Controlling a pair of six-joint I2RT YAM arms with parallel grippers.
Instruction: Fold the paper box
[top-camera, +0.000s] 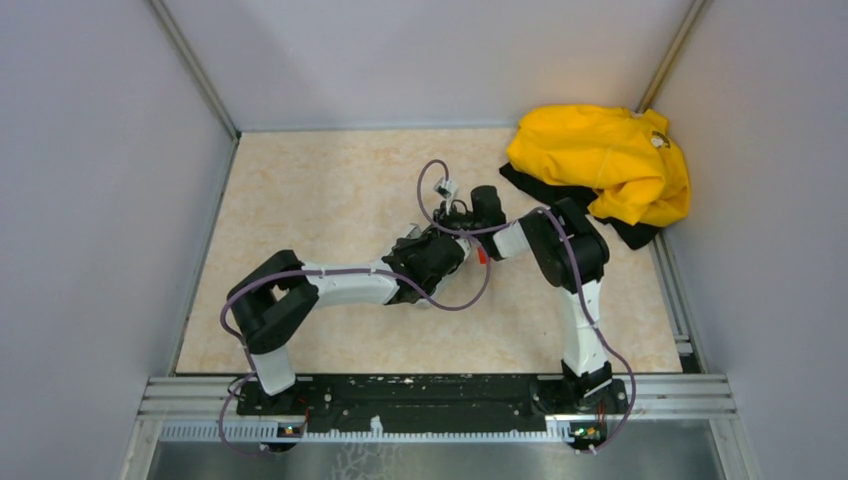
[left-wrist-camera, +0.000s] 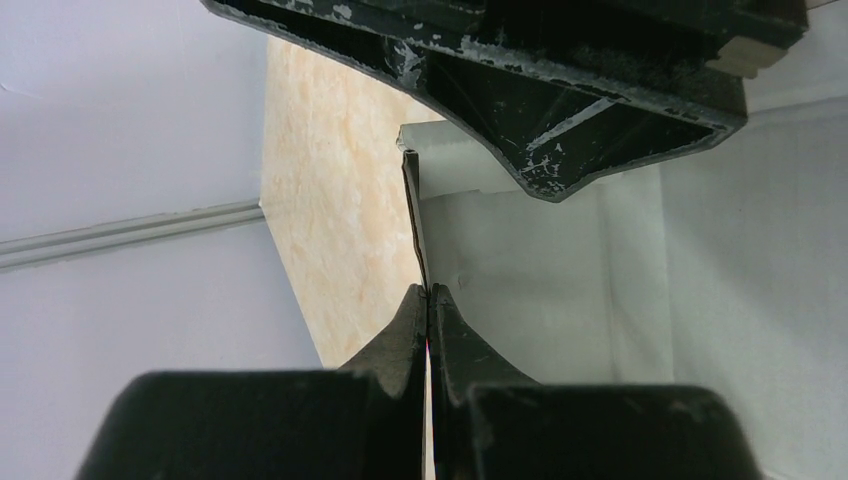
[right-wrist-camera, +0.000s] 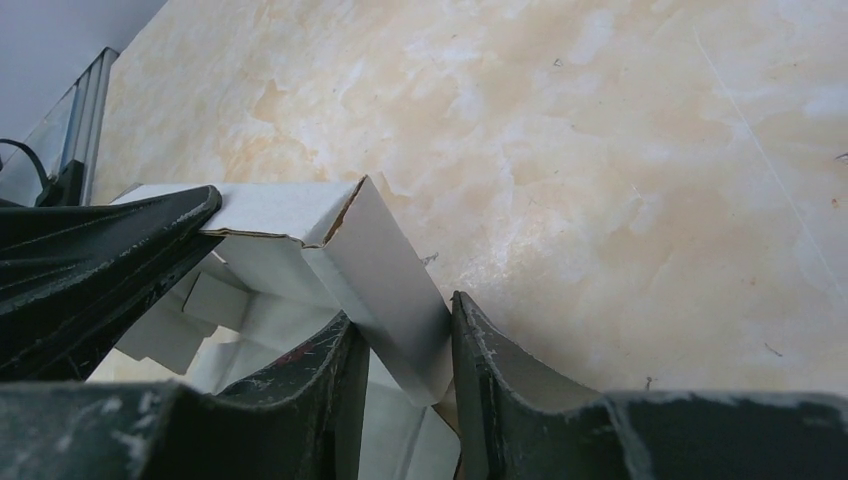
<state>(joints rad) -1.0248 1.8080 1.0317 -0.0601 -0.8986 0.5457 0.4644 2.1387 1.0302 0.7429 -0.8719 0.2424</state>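
Note:
The paper box (right-wrist-camera: 380, 270) is pale grey-white cardboard, partly folded, with raised walls and loose flaps. In the top view it is almost wholly hidden under both grippers at mid-table; a white bit (top-camera: 412, 236) shows. My left gripper (left-wrist-camera: 428, 292) is shut on the thin edge of an upright wall, with the box's inner panel (left-wrist-camera: 560, 290) to its right. My right gripper (right-wrist-camera: 403, 320) has a folded-up flap between its fingers, touching both. The left gripper (top-camera: 432, 252) and right gripper (top-camera: 464, 220) sit close together. The right gripper's finger (left-wrist-camera: 560, 80) hangs over the box in the left wrist view.
A yellow garment (top-camera: 600, 160) lies on a dark cloth (top-camera: 628, 232) at the back right corner. Grey walls enclose the beige marbled table (top-camera: 320, 190) on three sides. A metal rail (top-camera: 440, 395) runs along the near edge.

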